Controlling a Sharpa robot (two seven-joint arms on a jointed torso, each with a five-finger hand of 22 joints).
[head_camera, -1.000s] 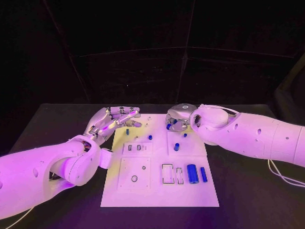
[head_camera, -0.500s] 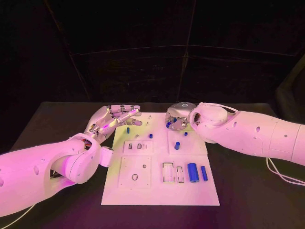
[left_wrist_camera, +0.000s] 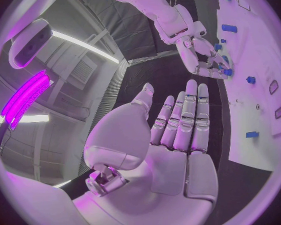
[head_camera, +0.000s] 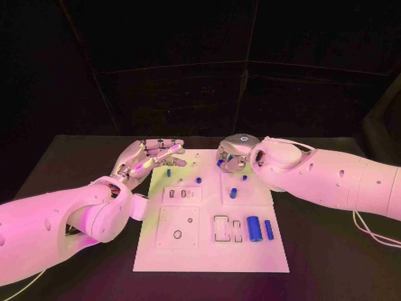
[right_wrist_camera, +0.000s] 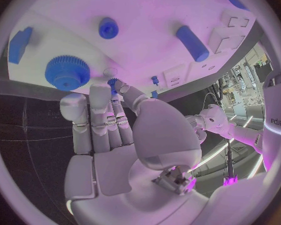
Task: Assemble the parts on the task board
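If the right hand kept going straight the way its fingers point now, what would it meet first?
Probably the small blue part at its fingertips, standing on the task board; the right hand seems to pinch or touch it already. The blue gear lies just beside that line. Depth is unclear.

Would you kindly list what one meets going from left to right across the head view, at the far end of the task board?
Left hand → small blue part → small blue part → right hand, all at the far end of the task board.

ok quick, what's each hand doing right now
Left hand: open, fingers apart, holding nothing.
Right hand: pinching a small blue part at the far end of the board.
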